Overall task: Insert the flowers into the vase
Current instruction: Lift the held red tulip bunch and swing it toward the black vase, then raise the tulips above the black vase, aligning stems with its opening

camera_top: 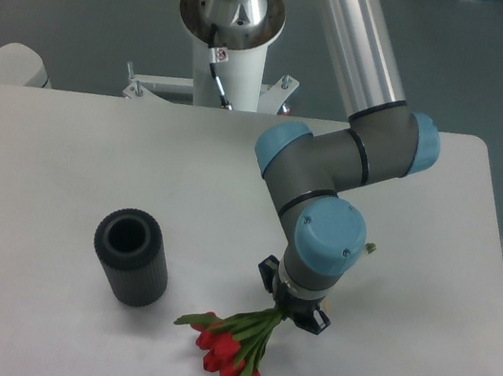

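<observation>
The flowers are a bunch of red tulip buds with green stems, held near the table's front edge, buds pointing front-left. The stems run up under my gripper, which stands over them at the front centre-right, and their ends stick out past it to the back right. The jaws are nearly closed, with the stems gripped between them. The vase is a short dark grey ribbed cylinder with a round hole in its top. It stands upright on the white table, left of the flowers and apart from them.
The arm's base post stands at the table's back edge. The arm's elbow and forearm reach over the right half of the table. The table's front edge lies just below the buds.
</observation>
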